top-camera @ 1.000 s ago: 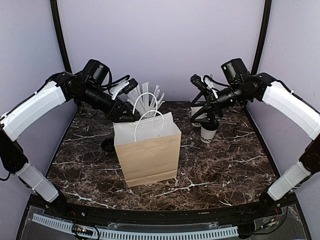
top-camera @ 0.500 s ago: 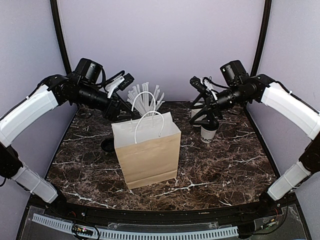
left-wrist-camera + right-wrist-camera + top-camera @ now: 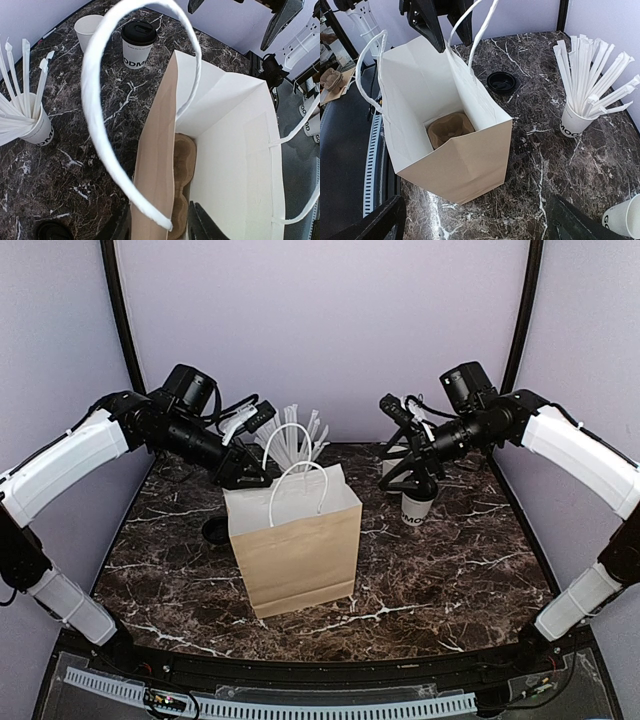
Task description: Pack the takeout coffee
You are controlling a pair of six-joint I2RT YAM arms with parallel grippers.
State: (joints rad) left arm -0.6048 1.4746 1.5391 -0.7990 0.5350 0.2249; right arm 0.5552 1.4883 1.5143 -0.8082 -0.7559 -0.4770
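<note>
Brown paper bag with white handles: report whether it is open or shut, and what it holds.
Open, upright. The brown paper bag has its mouth spread wide; a brown pulp cup carrier lies on its floor.

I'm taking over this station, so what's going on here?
Two robot arms are packing a takeout coffee. The left fingers straddle the rim of the open paper bag, one on each side of its wall. The bag stands mid-table with a cup tray at its bottom, and nothing shows in the tray. The right fingers hang wide open high above the lidded coffee, which stands on the table beside the bag.
</note>
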